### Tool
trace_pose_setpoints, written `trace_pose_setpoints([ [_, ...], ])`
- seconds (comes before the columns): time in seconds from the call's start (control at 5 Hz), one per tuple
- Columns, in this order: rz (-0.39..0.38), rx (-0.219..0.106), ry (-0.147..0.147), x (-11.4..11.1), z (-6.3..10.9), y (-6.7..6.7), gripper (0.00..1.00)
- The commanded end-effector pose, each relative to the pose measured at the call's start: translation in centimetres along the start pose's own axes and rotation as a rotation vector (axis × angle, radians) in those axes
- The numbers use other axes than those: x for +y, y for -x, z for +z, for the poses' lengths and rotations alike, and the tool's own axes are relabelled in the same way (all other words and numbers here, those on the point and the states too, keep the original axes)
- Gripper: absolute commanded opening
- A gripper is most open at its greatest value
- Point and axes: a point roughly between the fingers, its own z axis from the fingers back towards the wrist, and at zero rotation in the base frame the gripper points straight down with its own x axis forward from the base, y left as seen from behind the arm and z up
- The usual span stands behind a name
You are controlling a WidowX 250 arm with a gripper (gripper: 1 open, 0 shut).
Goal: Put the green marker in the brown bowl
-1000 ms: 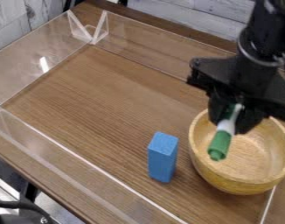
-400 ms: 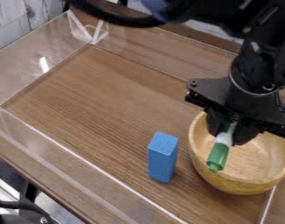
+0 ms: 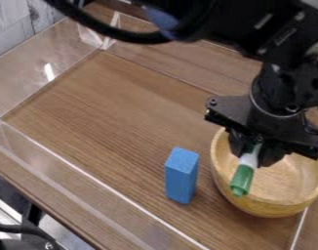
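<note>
Lowered: green marker (image 3: pixel 245 168) over brown bowl (image 3: pixel 298 196) | pincer (image 3: pixel 257 148) fingertips obscured

single high view, angled across table (image 3: pixel 109 98)

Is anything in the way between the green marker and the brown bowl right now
Nothing visible. The gripper is shut on the green marker, whose lower end hangs above the brown bowl, overlapping its near rim in view. The blue block stands on the table off to the side.

light: even, bright | glare: clear walls (image 3: pixel 45 73) | blur: arm (image 3: pixel 188 20) smeared | resolution: low
</note>
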Motion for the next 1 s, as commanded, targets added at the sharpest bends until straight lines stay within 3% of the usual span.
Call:
trace_pose_setpoints([
  [0.0, 0.011, -0.045, 0.035, -0.31, 0.75, -0.67, 0.00],
  [0.8, 0.044, -0.046, 0.049, 0.24, -0.01, -0.57, 0.00],
])
